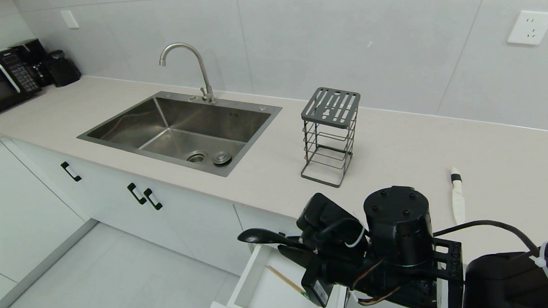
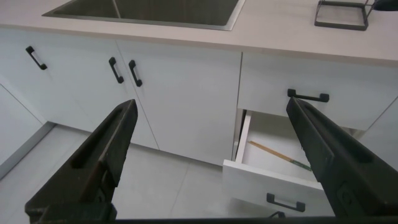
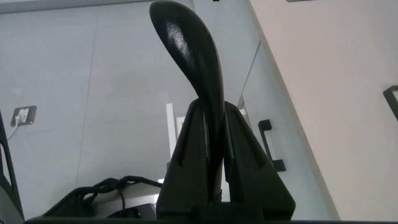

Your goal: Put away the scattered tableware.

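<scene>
the pale countertop (image 1: 415,153) stretches beyond both sets of fingers, well past the right gripper (image 1: 300,243). white cabinet doors (image 1: 116,209) with black handles lie under it, seen through the gap of the left gripper (image 2: 210,106). the steel sink (image 1: 200,118) is sunk into the counter, far from the right fingers and off to their left, with the curved faucet (image 1: 204,79) at its back rim. an open white drawer (image 1: 265,291) sits directly below the right fingers; in the left wrist view it (image 2: 261,180) lies ahead of the left fingers and nearer the right-hand one. a dark wire rack (image 1: 330,134) with a slotted top stands upright on the counter, beyond the right fingers and apart from them.

the left gripper's two fingers (image 2: 106,149) are spread wide with nothing between them. the right gripper's fingers are pressed onto the handle of a black spoon (image 1: 263,237), and its bowl juts out past the fingertips, over the drawer; the right wrist view shows the spoon (image 3: 193,56) pinched between both fingers, bowl end clear of them.

a white knife (image 1: 458,197) with a black band lies flat on the counter, to the right of the right fingers and well apart from them. thin chopsticks (image 1: 285,279) lie in the drawer, just beneath the pinching fingers.
</scene>
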{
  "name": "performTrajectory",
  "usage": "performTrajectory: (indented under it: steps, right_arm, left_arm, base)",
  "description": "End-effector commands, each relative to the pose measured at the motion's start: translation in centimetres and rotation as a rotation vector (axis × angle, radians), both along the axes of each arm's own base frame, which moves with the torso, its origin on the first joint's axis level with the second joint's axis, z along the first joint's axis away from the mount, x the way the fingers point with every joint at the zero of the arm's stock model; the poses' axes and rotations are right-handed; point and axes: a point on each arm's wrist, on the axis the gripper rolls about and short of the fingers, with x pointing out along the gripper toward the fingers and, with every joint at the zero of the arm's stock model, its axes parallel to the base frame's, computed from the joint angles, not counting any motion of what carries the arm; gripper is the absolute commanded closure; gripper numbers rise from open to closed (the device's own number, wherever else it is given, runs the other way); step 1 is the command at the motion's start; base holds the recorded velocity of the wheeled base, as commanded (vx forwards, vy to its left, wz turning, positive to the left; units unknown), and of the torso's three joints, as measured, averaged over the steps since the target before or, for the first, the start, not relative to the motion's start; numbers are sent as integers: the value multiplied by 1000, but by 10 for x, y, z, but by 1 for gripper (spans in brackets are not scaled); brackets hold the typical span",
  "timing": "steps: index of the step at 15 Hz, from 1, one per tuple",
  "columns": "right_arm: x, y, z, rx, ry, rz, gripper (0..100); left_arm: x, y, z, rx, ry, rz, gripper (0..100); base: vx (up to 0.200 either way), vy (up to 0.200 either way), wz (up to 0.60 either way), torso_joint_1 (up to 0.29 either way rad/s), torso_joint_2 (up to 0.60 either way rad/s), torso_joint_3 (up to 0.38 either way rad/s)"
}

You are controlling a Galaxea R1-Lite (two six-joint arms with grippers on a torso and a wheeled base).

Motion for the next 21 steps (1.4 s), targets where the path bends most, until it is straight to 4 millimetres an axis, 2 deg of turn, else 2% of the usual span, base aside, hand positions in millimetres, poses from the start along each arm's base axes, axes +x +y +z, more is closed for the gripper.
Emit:
performTrajectory:
  steps: [1,6,21]
  right_arm:
    - [0,0,-1,-2,1,1,100]
    - [0,0,-1,-6,-2,3,100]
    - [0,1,-1,-3,-3,4,100]
  left_arm:
    - [0,0,0,0,0,0,0]
    - [0,0,0,0,0,0,0]
    - [0,0,0,0,0,0,0]
  base:
    - [0,0,0,0,0,0]
    - [0,0,0,-106,211,104]
    - [0,0,0,-269,528,253]
